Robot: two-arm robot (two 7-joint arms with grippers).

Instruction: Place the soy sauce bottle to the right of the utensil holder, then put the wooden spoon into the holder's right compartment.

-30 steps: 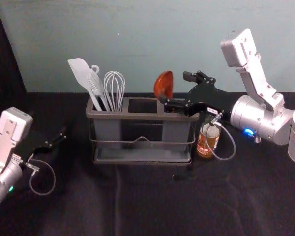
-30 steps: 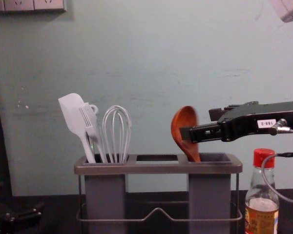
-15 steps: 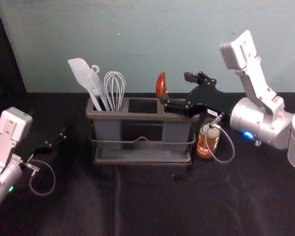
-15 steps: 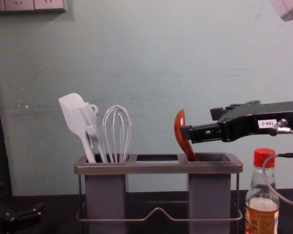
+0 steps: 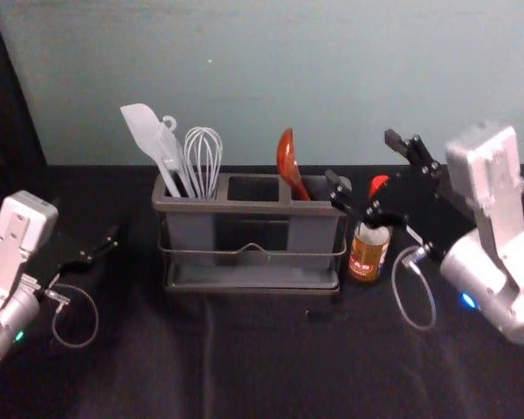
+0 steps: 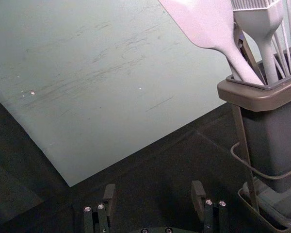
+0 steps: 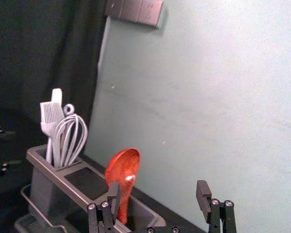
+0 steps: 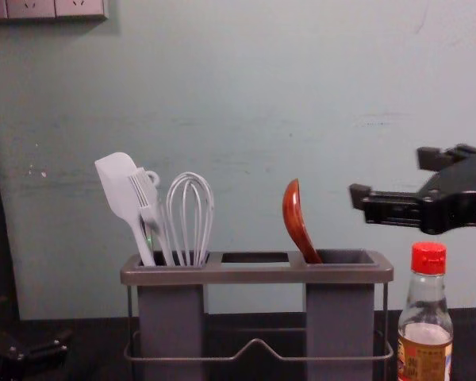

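The wooden spoon (image 5: 288, 164) leans in the right compartment of the utensil holder (image 5: 244, 207), bowl up; the chest view shows the spoon (image 8: 298, 222) tilted left, its lower handle hidden inside. The soy sauce bottle (image 5: 367, 251) stands upright just right of the holder; its red cap shows in the chest view, where the bottle (image 8: 425, 317) is unobstructed. My right gripper (image 5: 364, 160) is open above the bottle, right of the spoon and apart from it; the right wrist view shows the gripper (image 7: 157, 194) with nothing held. My left gripper (image 5: 113, 244), parked left of the holder, is open (image 6: 153, 194).
The holder's left compartment bears a white spatula (image 5: 143, 131), a brush (image 8: 147, 198) and a whisk (image 5: 203, 157). A pale wall (image 5: 332, 70) rises behind the black-covered table (image 5: 262, 358). White wall sockets (image 8: 55, 8) are high on the left.
My right gripper has drawn back to the right, away from the spoon, which stays in the compartment. Earlier, the spoon's bowl turned to show its edge. The left arm has kept still.
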